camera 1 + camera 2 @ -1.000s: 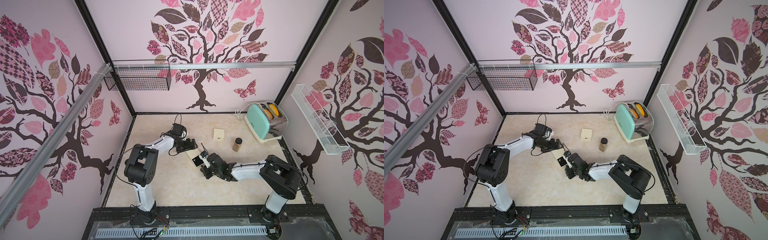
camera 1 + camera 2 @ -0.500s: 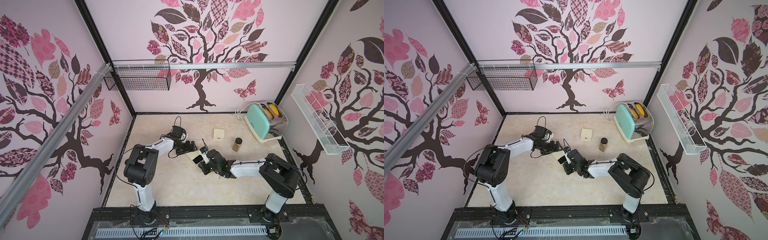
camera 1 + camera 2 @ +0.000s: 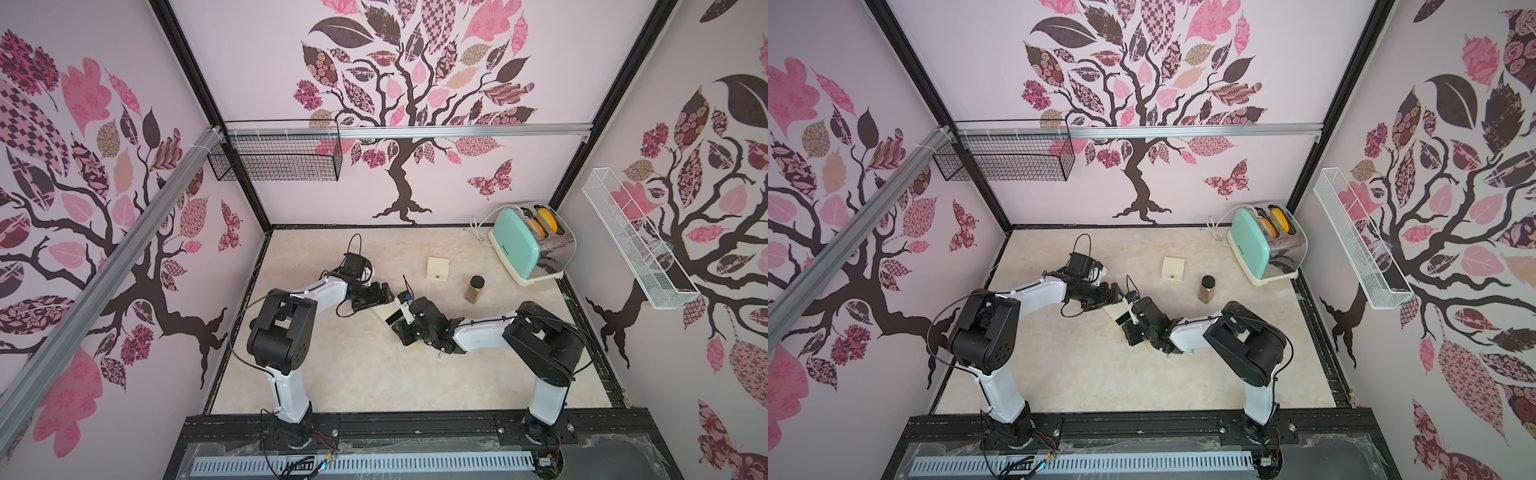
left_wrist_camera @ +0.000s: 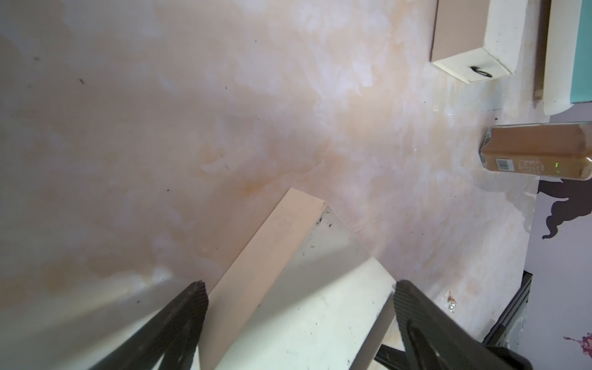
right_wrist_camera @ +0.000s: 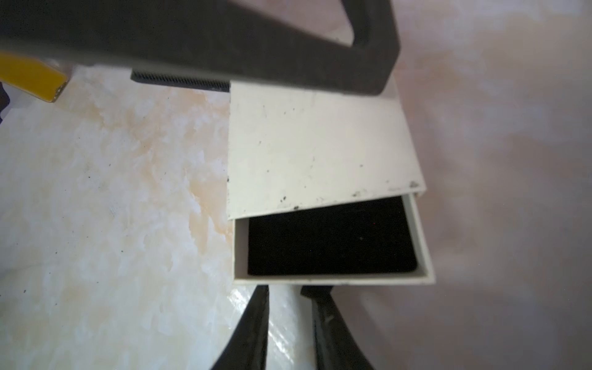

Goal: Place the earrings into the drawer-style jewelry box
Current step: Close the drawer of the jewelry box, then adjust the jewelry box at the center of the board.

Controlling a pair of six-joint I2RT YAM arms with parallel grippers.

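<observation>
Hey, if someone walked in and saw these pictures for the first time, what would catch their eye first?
The big brown-and-pink tree decal on the back wall dominates, with the mint toaster in the far right corner. Mid-table the arms meet at a cream jewelry box: the left gripper clamps its sleeve while the right gripper sits at the front of its drawer, pulled partly out, black lining showing.

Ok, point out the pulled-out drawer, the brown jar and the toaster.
drawer [image 5: 330, 238]: right wrist view, on its black lining.
brown jar [image 3: 473, 294]: in a top view, on its glass body.
toaster [image 3: 516, 247]: in a top view, on its mint side panel.
</observation>
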